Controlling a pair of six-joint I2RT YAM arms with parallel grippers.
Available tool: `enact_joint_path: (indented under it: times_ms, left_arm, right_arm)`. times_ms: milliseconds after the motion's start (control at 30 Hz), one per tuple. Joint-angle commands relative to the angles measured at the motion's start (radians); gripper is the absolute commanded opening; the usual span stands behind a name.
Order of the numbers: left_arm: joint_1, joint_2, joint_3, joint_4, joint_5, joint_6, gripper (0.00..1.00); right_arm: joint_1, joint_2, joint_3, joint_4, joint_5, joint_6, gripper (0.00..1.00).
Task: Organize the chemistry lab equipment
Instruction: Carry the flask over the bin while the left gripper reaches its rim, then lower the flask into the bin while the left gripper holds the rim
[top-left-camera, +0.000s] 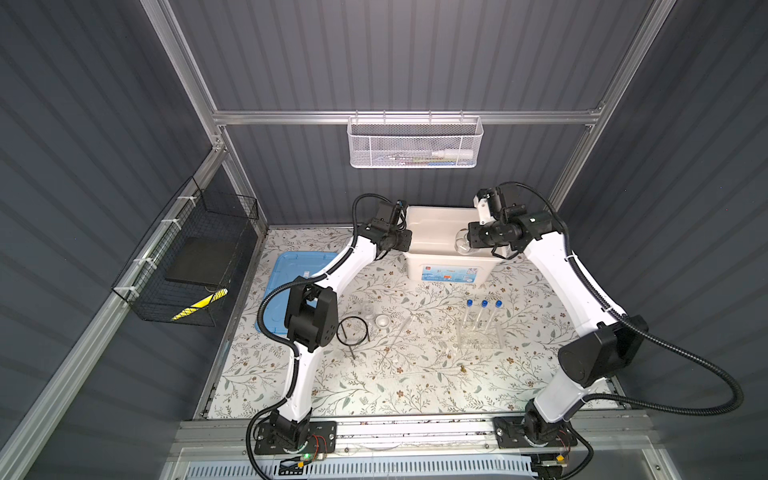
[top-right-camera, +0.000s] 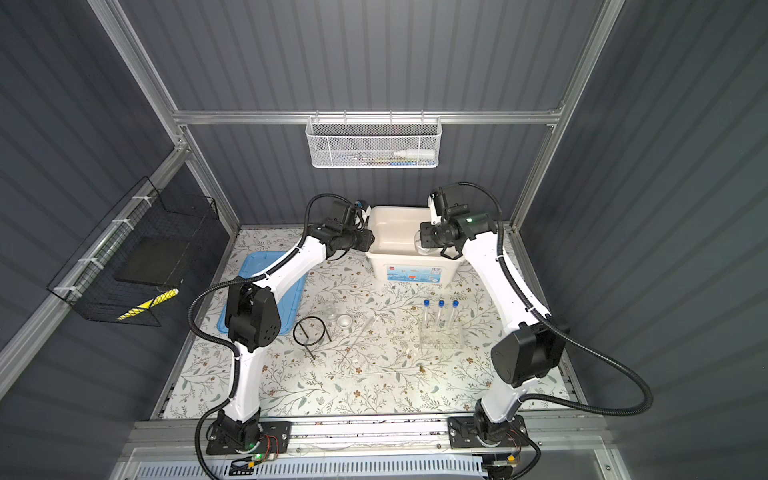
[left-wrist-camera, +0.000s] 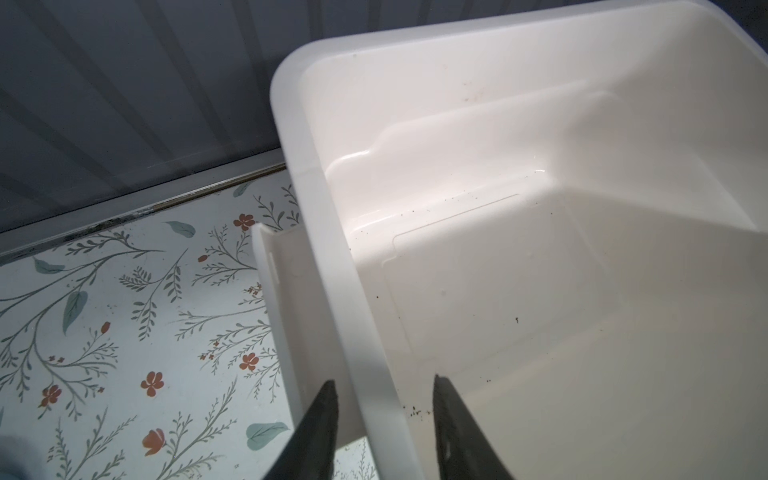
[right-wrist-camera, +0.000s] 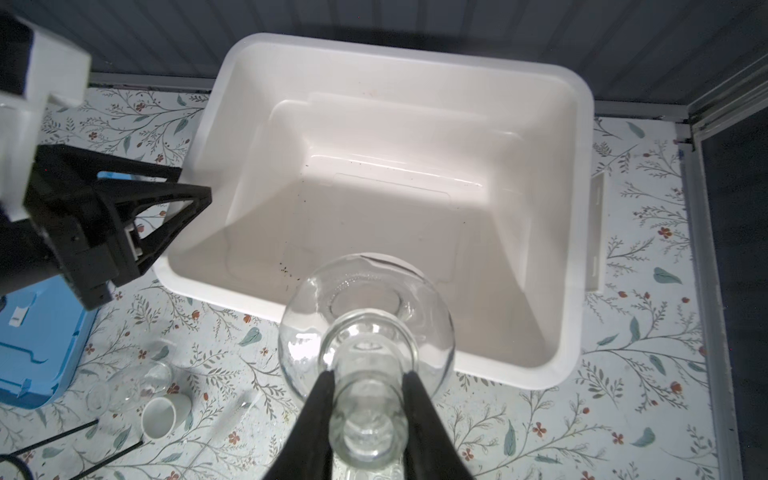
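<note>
My right gripper (right-wrist-camera: 368, 374) is shut on the neck of a clear round glass flask (right-wrist-camera: 365, 316), which hangs over the near rim of the white bin (right-wrist-camera: 399, 50). In a top view the flask (top-left-camera: 461, 243) shows at the bin's near right corner. My left gripper (left-wrist-camera: 384, 380) stands open astride the bin's left rim (left-wrist-camera: 316, 232), one finger outside and one inside, with gaps showing. On the mat stand three blue-capped test tubes (top-left-camera: 484, 309) in a clear rack (top-left-camera: 480, 336), a black ring tripod (top-left-camera: 353, 330), a small beaker (top-left-camera: 368, 311), a white dish (top-left-camera: 382, 321) and a thin rod (top-left-camera: 401, 330).
A blue lid (top-left-camera: 286, 270) lies flat at the left under my left arm. A white mesh basket (top-left-camera: 415, 143) hangs on the back rail and a black wire basket (top-left-camera: 187, 257) on the left wall. The bin holds nothing but dark specks.
</note>
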Motion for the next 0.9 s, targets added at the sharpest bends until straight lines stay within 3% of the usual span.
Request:
enact_joint_path:
  times_ms: [0,167,567,867]
  left_arm:
    - [0.014,0.013,0.015,-0.041,0.001,0.027,0.33]
    - [0.019,-0.01,-0.008,-0.037,0.003,0.03,0.27]
    - [0.021,-0.094,-0.109,-0.015,-0.026,0.03,0.27]
    - [0.021,-0.165,-0.19,-0.013,-0.055,-0.018,0.27]
  right_arm:
    - [-0.025,0.037,0.048,0.017,0.004,-0.04,0.16]
    - [-0.06,0.096,0.087,0.011,-0.008,-0.05,0.14]
    - [-0.07,0.265,0.229,-0.054,-0.02,-0.053,0.12]
    - [-0.071,0.343,0.274,-0.12,0.061,-0.078,0.12]
